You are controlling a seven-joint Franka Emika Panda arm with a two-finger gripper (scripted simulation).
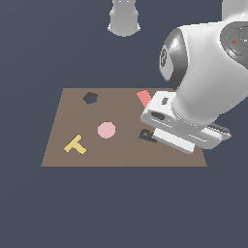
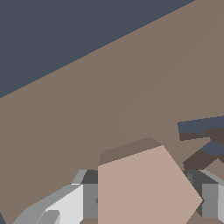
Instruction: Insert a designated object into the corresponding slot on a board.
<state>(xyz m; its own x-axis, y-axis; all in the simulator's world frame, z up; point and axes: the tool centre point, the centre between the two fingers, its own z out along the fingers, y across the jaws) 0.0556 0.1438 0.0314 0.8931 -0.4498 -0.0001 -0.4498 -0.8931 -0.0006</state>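
The tan pentagon block (image 2: 144, 188) fills the near part of the wrist view. My gripper (image 2: 146, 199) is shut on it, with one grey finger (image 2: 85, 197) against one side and another against the opposite corner. In the exterior view the arm's white hand (image 1: 169, 121) sits low over the board's right part and hides both the block and the fingers. The dark pentagon slot (image 1: 90, 97) lies in the far left part of the brown board (image 1: 121, 152), well away from the hand.
On the board lie a pink disc (image 1: 106, 130), a yellow T (image 1: 75, 145) and a red block (image 1: 144, 98). A dark R-shaped hole (image 1: 147, 135) is just beside the hand and also shows close by in the wrist view. The robot base (image 1: 124, 17) stands behind the board.
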